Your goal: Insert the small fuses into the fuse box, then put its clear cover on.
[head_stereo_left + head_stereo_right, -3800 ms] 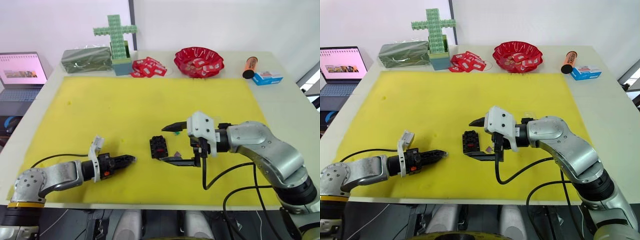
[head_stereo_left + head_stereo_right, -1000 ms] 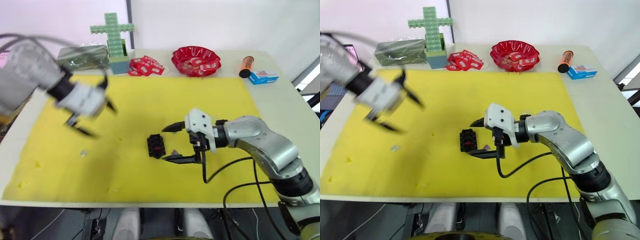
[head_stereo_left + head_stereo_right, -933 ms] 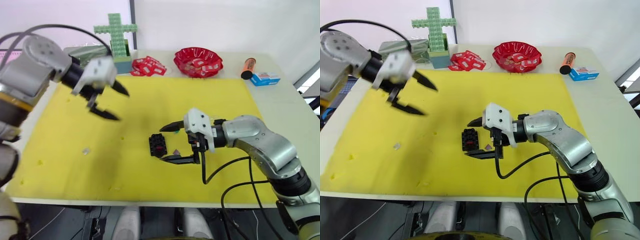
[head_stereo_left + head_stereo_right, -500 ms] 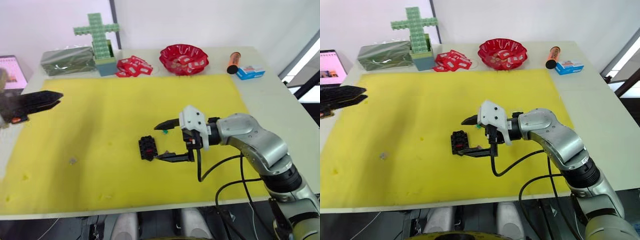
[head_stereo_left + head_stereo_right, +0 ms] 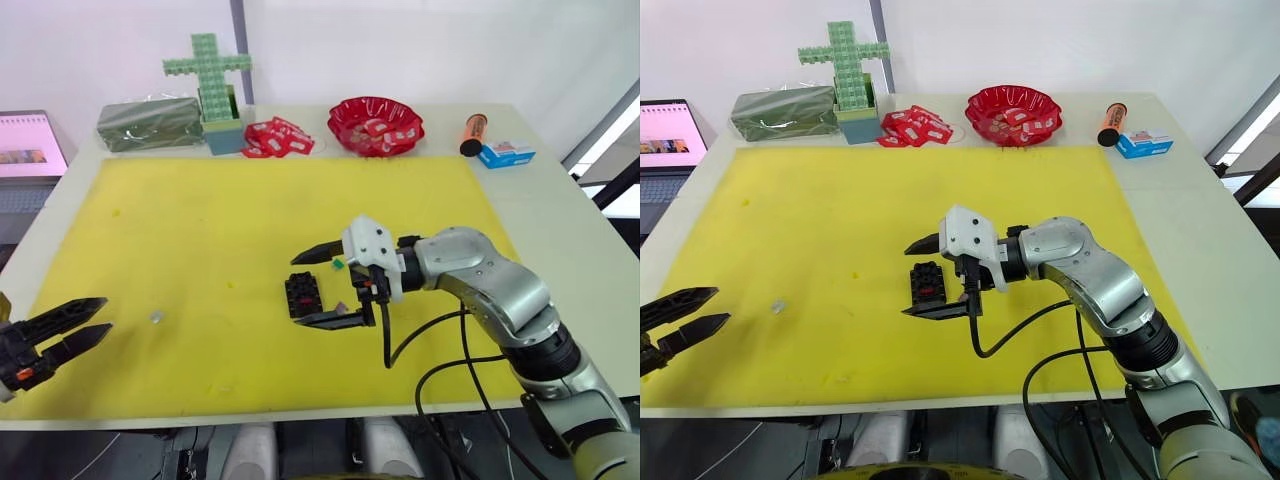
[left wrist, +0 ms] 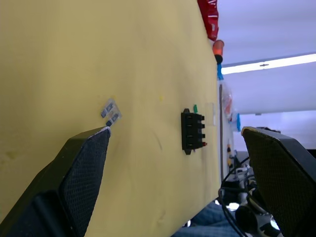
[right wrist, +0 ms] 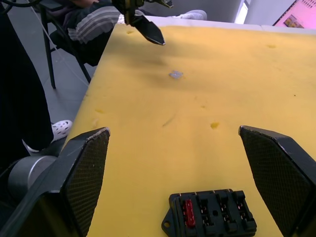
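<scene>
The fuse box lay on the yellow mat, right of the mat's middle and nearer its front edge, with a red fuse seated in one end slot. The right gripper stood around the box with its fingers spread wide — one finger behind the box, the other in front of it, neither touching it as far as could be told. A green fuse lay on the mat just behind the box, and a purple fuse just to the box's right, between the spread fingers. A pale grey fuse lay alone well to the left, toward the mat's front left corner.

The left gripper hung at the front left corner of the mat, fingers apart and holding nothing, well apart from the box and near the grey fuse.

Along the table's back edge stood a green cross, with a dark green pack to its left, loose red packets to its right, then a red bowl, an orange tube and a small blue box. A laptop sat off the table's left edge. In the right wrist view a person's striped sleeve showed beyond the mat. Whether the clear cover was anywhere on the mat could not be told.
</scene>
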Robot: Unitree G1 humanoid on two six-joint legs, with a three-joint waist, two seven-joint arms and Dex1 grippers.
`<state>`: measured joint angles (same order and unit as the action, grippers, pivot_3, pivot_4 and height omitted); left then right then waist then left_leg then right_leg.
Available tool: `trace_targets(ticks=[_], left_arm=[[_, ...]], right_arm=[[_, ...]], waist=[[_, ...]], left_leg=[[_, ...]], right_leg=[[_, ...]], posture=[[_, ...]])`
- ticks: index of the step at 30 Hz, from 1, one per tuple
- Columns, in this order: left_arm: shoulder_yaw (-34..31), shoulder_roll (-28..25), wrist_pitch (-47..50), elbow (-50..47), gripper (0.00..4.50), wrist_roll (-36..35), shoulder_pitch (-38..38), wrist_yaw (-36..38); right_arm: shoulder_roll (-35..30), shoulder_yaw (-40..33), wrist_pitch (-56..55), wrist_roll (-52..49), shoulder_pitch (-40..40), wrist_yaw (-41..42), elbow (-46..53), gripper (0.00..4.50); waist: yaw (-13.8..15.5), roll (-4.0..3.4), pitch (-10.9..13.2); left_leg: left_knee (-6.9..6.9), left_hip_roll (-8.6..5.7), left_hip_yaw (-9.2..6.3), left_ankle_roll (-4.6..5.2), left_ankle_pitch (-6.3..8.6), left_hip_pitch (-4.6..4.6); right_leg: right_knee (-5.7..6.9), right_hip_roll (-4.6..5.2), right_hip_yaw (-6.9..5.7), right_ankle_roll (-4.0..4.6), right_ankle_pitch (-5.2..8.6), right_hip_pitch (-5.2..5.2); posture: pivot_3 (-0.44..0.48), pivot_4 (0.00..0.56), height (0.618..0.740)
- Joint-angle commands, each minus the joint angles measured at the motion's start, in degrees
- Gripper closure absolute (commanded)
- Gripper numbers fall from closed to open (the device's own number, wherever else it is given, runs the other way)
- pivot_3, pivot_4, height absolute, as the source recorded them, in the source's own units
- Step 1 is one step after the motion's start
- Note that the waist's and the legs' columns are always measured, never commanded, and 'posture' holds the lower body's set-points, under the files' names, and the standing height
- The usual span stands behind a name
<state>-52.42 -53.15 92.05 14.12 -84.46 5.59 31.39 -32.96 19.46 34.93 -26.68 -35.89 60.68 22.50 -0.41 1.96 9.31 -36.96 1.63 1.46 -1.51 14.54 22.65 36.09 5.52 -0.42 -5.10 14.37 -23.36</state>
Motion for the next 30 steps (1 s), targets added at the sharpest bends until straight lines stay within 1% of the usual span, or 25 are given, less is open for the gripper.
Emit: trace_targets(ticks=[1, 4, 6, 11, 13, 19, 21, 24, 27, 30], left_arm=[[3.8, 0.5, 0.5, 0.1, 0.03, -3.9, -2.3, -3.8], [8.9, -0.4, 0.5, 3.2, 0.03, -2.6, -6.3, -4.4], [11.7, -1.3, 0.4, 2.7, 0.03, -0.3, -7.5, -3.4], [14.3, -2.8, -0.8, 1.5, 0.03, 4.4, -8.2, 0.8], [16.0, -4.3, -1.5, 1.6, 0.03, 6.9, -8.6, 4.3], [18.6, -9.3, 0.0, 4.2, 0.03, 10.1, -12.2, 13.0], [19.9, -11.9, -0.6, 5.0, 0.03, 12.0, -12.6, 17.0], [24.7, -15.3, -4.4, 5.1, 0.03, 16.8, -12.5, 23.7], [29.7, -16.9, -8.2, 5.6, 0.03, 21.3, -12.5, 29.6], [35.8, -17.6, -12.6, 7.3, 0.03, 26.2, -14.3, 35.5]], right_arm=[[0.2, -0.5, -1.0, 0.3, -1.0, 0.6, 0.8, 0.0], [0.5, -0.7, 0.3, -0.1, -1.6, 0.3, 1.8, 0.0], [0.2, -0.9, 1.0, -0.2, -1.7, 0.1, 2.7, 0.0], [-0.3, -1.6, 2.6, -0.3, -1.3, -0.6, 4.1, 0.0], [-0.4, -1.7, 3.5, -0.5, -1.3, -1.0, 4.9, 0.0], [-1.2, -2.2, 4.9, -0.7, -1.0, -1.2, 6.1, 0.0], [-1.5, -2.2, 4.9, -0.7, -1.0, -1.1, 6.1, 0.0], [-1.7, -2.1, 4.9, -0.7, -0.9, -1.1, 6.2, 0.0], [-1.6, -1.9, 4.7, -0.8, -0.9, -1.1, 6.0, 0.0], [-1.8, -1.8, 4.7, -0.8, -1.0, -0.8, 5.9, 0.0]], waist=[[-0.3, 0.0, 0.0], [-0.6, 0.02, 0.0], [-0.6, 0.02, -0.1], [-0.9, 0.02, -0.1], [-0.8, 0.01, 0.0], [-0.7, 0.0, 0.0], [-0.7, 0.01, -0.1], [-0.8, 0.01, -0.1], [-0.7, -0.02, -0.1], [-0.7, -0.01, -0.1]], left_leg=[[0.0, -0.03, 0.02, -0.03, 0.02, 0.0], [0.08, -0.04, 0.08, -0.02, 0.02, 0.01], [0.13, -0.04, 0.12, 0.09, -0.05, 0.02], [0.29, 0.0, 0.28, 0.1, -0.05, 0.08], [0.37, 0.0, 0.29, 0.07, -0.07, 0.08], [0.44, 0.01, 0.3, 0.0, -0.07, 0.12], [0.5, -0.01, 0.38, 0.01, -0.08, 0.15], [0.61, -0.01, 0.46, 0.0, -0.12, 0.38], [0.75, 0.01, 0.57, -0.04, -0.17, 0.53], [0.78, 0.05, 0.66, -0.05, -0.17, 0.67]], right_leg=[[-0.02, 0.04, 0.0, 0.01, -0.01, 0.0], [-0.05, 0.05, 0.02, 0.02, -0.01, -0.05], [-0.03, 0.04, 0.01, 0.02, -0.01, -0.07], [-0.03, 0.05, 0.01, 0.03, -0.02, -0.15], [-0.04, 0.05, 0.01, 0.05, -0.01, -0.2], [-0.09, 0.09, 0.0, 0.17, -0.02, -0.53], [-0.11, 0.15, 0.0, 0.19, -0.03, -0.62], [-0.1, 0.16, 0.0, 0.22, -0.05, -0.98], [-0.09, 0.17, 0.0, 0.24, -0.06, -1.07], [-0.08, 0.14, -0.02, 0.24, -0.06, -1.16]], posture=[[0.0, 0.15, 0.74], [0.0, 0.15, 0.74], [0.0, 0.15, 0.74], [0.0, 0.15, 0.74], [0.0, 0.15, 0.74], [0.0, 0.15, 0.74], [0.0, 0.15, 0.74], [0.0, 0.15, 0.74], [0.0, 0.15, 0.74], [0.0, 0.15, 0.74]])
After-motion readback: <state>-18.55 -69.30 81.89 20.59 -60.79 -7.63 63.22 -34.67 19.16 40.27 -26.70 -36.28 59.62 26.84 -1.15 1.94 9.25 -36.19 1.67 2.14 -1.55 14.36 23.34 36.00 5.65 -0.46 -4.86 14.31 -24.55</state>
